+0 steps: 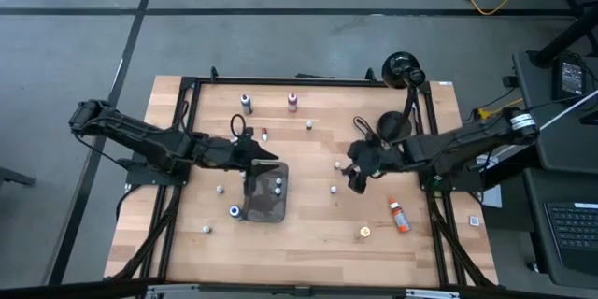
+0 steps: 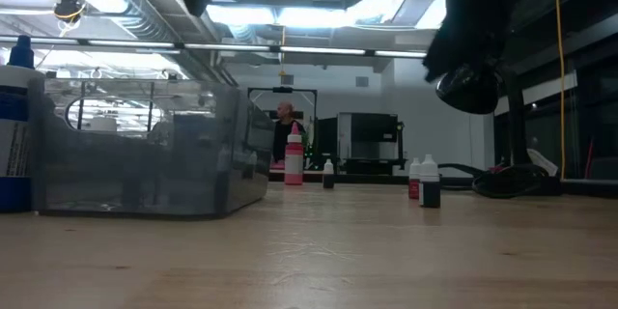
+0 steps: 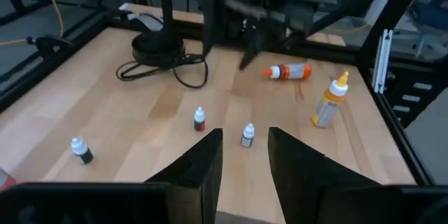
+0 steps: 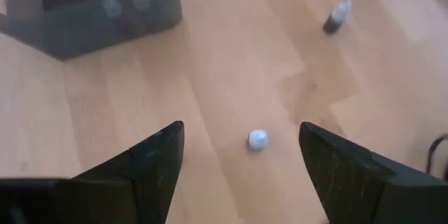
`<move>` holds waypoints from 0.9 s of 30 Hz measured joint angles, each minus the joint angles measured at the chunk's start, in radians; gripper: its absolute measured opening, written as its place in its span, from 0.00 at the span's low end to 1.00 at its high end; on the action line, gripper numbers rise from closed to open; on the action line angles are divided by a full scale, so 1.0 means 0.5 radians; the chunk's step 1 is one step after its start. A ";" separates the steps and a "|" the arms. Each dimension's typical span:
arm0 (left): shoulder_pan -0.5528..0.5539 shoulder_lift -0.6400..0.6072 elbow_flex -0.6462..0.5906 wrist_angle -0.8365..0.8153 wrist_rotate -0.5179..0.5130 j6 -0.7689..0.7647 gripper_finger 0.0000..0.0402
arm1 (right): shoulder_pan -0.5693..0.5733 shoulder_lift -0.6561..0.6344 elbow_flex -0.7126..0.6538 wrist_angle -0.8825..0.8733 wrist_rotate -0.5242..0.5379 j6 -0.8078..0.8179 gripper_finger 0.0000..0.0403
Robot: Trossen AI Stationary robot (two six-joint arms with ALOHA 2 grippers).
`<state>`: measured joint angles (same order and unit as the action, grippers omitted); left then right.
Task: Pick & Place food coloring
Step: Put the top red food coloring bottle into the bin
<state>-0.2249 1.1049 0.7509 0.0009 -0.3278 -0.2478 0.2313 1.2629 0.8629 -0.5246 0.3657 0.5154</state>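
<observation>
Small plastic food coloring bottles stand scattered over the pale wooden table; two sit inside the translucent grey tray. The left gripper is over the tray, its dark fingers slightly parted and empty. The right gripper gapes wide above a white-capped bottle.

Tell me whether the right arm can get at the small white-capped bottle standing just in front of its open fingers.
Probably yes. The right gripper hangs open above the bare wood with the white-capped bottle between its fingers' line of approach, nothing beside it. The tray and the dark bottle stand well clear.
</observation>
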 joint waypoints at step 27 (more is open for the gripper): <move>0.000 -0.001 0.000 0.053 -0.302 -0.003 0.28 | 0.154 -0.002 -0.932 0.994 0.432 0.416 0.70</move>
<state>-0.2249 1.1046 0.7509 0.0273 -0.4789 -0.2493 0.3080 1.2621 0.3971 -0.0277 0.5818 0.7234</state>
